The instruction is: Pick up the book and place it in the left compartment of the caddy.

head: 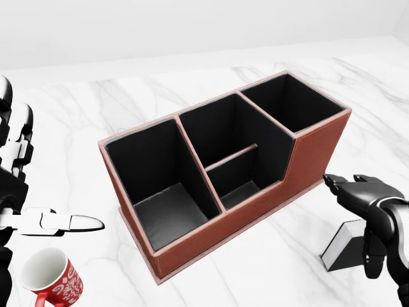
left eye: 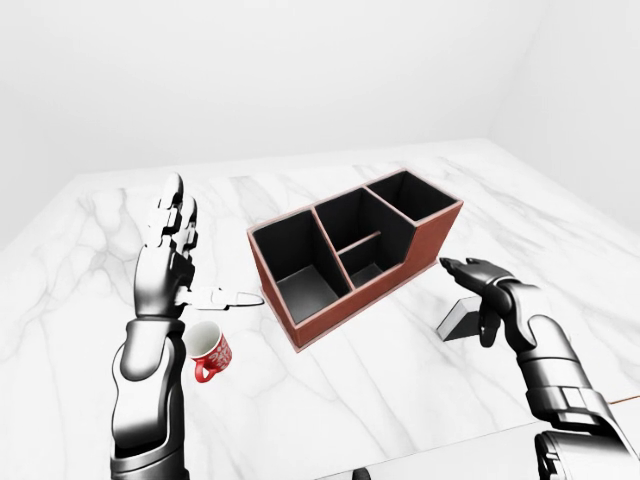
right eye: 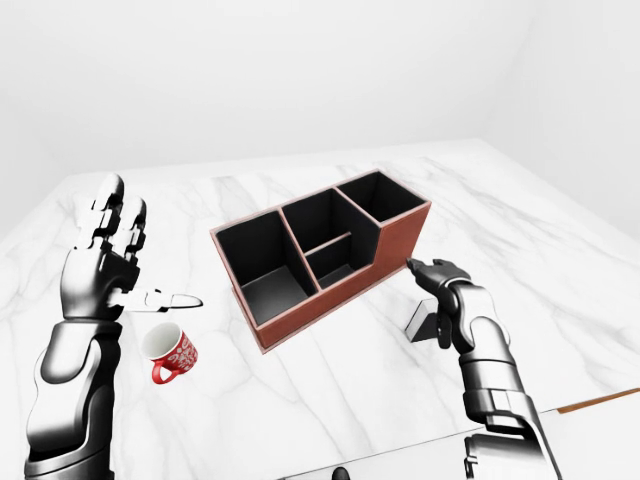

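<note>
A brown caddy (head: 255, 216) with black-lined compartments sits slantwise in the middle of the head view; its left compartment (head: 165, 203) holds nothing. The book (head: 343, 245), dark with a white page edge, stands on the marble at the lower right, beside the caddy's right end. My right hand (head: 359, 220) hovers over the book's right side, open, with two fingers (head: 337, 182) pointing left and the thumb hanging down in front of the cover. It hides only the right part of the book. My left hand (left eye: 185, 262) is raised at the left, open, fingers up and thumb pointing at the caddy.
A red and white mug (head: 52, 280) stands at the lower left, just below my left hand. The white marble table (left eye: 330, 400) reaches on all sides; its near edge shows at the bottom of the eye views.
</note>
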You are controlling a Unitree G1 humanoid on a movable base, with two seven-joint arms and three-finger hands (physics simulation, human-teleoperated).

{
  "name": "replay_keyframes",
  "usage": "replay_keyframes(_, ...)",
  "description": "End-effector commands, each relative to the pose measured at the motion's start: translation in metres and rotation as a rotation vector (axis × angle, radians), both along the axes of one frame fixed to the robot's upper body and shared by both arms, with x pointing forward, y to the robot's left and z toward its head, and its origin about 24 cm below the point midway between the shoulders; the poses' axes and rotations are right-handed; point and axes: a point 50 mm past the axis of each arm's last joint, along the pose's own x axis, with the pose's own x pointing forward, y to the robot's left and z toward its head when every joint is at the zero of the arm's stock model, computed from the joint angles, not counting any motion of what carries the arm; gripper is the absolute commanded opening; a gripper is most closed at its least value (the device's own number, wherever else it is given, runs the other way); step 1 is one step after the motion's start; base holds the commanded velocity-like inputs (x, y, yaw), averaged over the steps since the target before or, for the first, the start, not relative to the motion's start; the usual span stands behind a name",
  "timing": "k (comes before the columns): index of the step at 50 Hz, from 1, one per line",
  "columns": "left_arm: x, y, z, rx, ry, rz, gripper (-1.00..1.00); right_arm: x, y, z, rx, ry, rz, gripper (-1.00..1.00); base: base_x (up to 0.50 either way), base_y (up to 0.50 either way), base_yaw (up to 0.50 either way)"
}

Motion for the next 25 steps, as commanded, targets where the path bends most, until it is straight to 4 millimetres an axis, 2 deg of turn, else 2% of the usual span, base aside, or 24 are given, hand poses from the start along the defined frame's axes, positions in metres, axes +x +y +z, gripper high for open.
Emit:
replay_keyframes(1,0.0,0.001,-0.002,-0.001,0.009,0.006,1.0,0.0,-0.005,-0.011,-0.028,0.018,-0.013,1.0,0.0,0.0,0.0)
replay_keyframes(25,0.0,0.0,-0.002,0.007,0.01,0.008,1.0,0.001,-0.021,-0.031,-0.066,0.05,-0.055,1.0,0.0,0.0,0.0)
